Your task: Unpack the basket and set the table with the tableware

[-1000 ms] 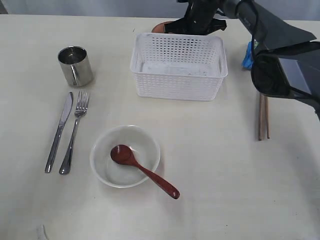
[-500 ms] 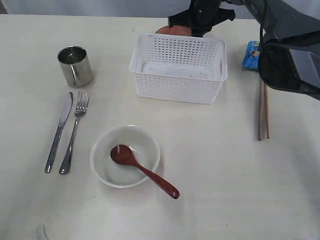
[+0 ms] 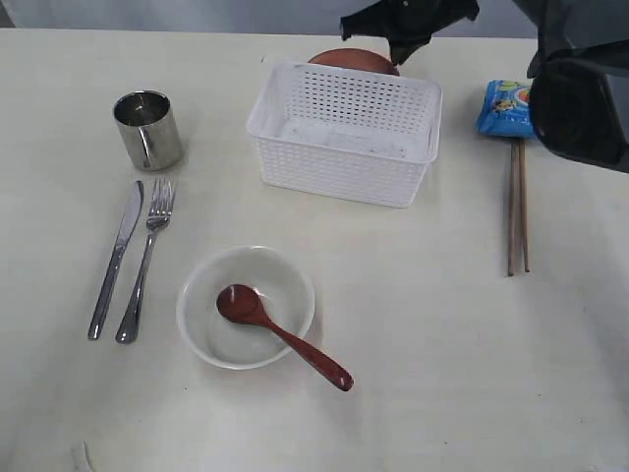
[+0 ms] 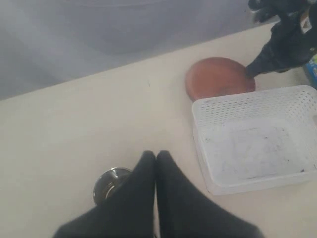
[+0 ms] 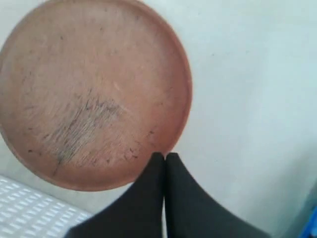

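Note:
The white basket (image 3: 334,182) (image 4: 247,101) stands empty at the back of the table (image 3: 423,344). Behind it lies the small brown plate (image 3: 354,57) (image 4: 218,77) (image 5: 89,94), flat on the table. My right gripper (image 3: 405,51) (image 5: 165,154) is shut, with its tips touching the plate's rim and nothing between them. My left gripper (image 4: 156,153) is shut and empty, hanging above the steel cup (image 4: 111,181) (image 3: 147,128); the exterior view does not show it. Knife (image 3: 116,258) and fork (image 3: 145,261) lie below the cup. A reddish-brown spoon (image 3: 285,334) rests in the white bowl (image 3: 270,267). Chopsticks (image 3: 517,211) lie at the right.
A blue chip bag (image 3: 506,106) lies right of the basket, just above the chopsticks. The right arm's dark body (image 3: 580,98) fills the upper right corner of the exterior view. The table's far edge runs close behind the plate.
The plate has slid to the right behind the basket along with my right gripper. The basket has shifted and turned slightly. The right arm has drawn back, uncovering the chip bag.

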### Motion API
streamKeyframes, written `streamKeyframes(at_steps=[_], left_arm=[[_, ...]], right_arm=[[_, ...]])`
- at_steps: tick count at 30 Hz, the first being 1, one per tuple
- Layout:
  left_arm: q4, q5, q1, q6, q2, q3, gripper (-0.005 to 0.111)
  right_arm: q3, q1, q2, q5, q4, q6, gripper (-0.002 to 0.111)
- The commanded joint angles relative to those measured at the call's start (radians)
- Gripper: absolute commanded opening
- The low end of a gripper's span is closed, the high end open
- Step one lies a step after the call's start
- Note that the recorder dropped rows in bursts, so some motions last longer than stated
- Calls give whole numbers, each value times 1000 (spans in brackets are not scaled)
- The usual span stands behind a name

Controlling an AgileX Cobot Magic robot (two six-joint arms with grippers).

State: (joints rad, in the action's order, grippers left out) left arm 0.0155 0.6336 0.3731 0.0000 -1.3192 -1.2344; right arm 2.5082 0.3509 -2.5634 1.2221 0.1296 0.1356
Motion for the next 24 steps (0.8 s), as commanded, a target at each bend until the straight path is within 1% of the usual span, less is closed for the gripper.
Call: streamKeyframes(at_steps=[1, 4, 7, 9, 13, 16, 20, 22, 24], left_arm=[[-4, -3, -3, 0, 10, 7, 0], [-10, -3, -3, 0, 10, 7, 0], [-10, -3, -3, 0, 10, 7, 0], [-23, -3, -3, 0, 10, 7, 0], [-23, -3, -3, 0, 10, 7, 0], [-24, -1, -3, 0, 10, 7, 0], [-28, 16, -3, 0, 10, 7, 0], [-28, 29, -3, 0, 10, 7, 0], [-28, 31, -3, 0, 10, 7, 0]], right_arm=[[2, -3, 31, -1, 37, -1, -1], [2, -9, 19, -1, 32, -1, -1], [2, -19, -3, -59, 24, 1, -1], [2, -28, -17, -108, -20, -4, -1], [2, -32, -58, -198, -177, -75, -1], [2, -32, -92, -235, -193, -76, -1], [2, -32, -143, -218, -196, -76, -1], [2, -32, -162, -178, -186, -71, -1], [2, -32, -166, -123, -130, -45, -1]])
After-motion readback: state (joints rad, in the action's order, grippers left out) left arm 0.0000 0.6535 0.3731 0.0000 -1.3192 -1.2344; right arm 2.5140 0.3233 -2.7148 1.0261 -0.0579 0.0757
